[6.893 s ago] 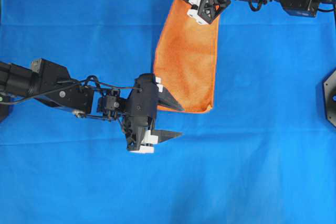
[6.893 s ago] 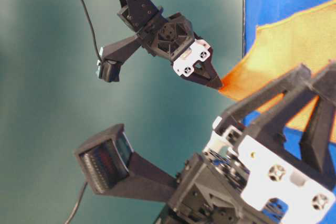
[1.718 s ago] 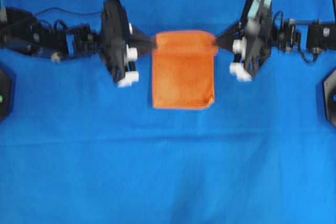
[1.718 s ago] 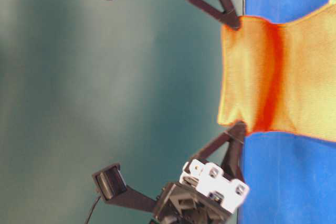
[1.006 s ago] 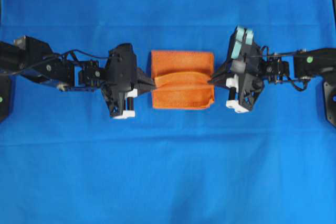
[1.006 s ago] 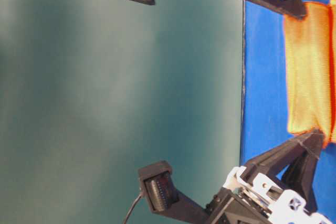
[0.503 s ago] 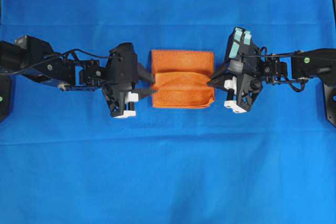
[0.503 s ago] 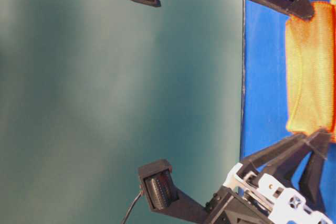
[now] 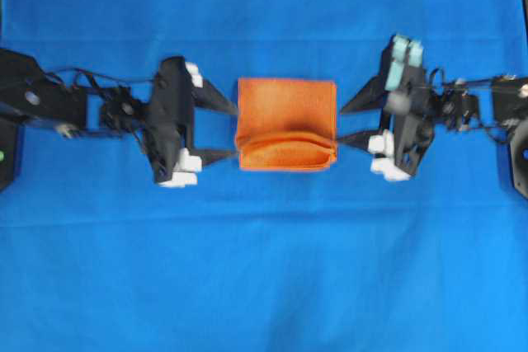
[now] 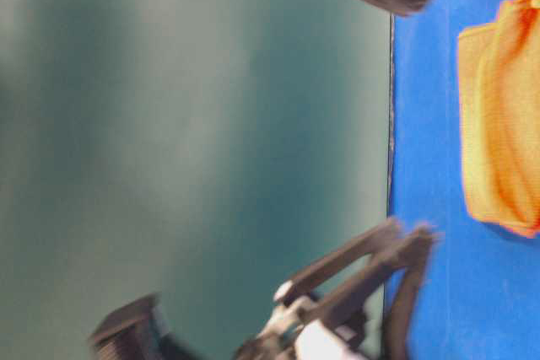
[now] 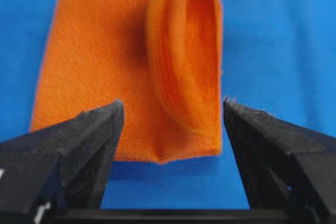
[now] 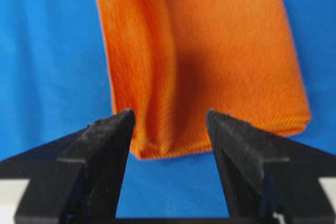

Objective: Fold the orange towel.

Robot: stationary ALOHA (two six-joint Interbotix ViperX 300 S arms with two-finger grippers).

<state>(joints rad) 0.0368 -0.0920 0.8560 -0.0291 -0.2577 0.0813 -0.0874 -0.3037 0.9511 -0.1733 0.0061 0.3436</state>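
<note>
Overhead view puts the orange towel [image 9: 286, 124] on the blue cloth [image 9: 264, 269] that covers your table, midway between the left and right edges and somewhat nearer the far edge than the near one. It lies as a folded packet, wider than deep, with a loose upper layer bulging into a curved ridge across its near half.

Your left gripper [image 9: 221, 131] sits just beside the towel's left edge with its jaws spread apart, one fingertip level with the towel's far part and the other by its near left corner; nothing is between them. Your right gripper [image 9: 353, 123] mirrors it off the right edge, jaws likewise spread wide and released, its nearer fingertip close to the towel's near right corner. Whether that tip touches the fabric, you cannot tell from this blurred frame.

Left wrist view shows the towel [image 11: 131, 72] ahead of the two dark fingers [image 11: 84, 140], lying free, its top flap puffed up along one side. Right wrist view gives the same: the towel [image 12: 210, 56] lies beyond the parted fingers [image 12: 100, 145], ungripped.
</note>
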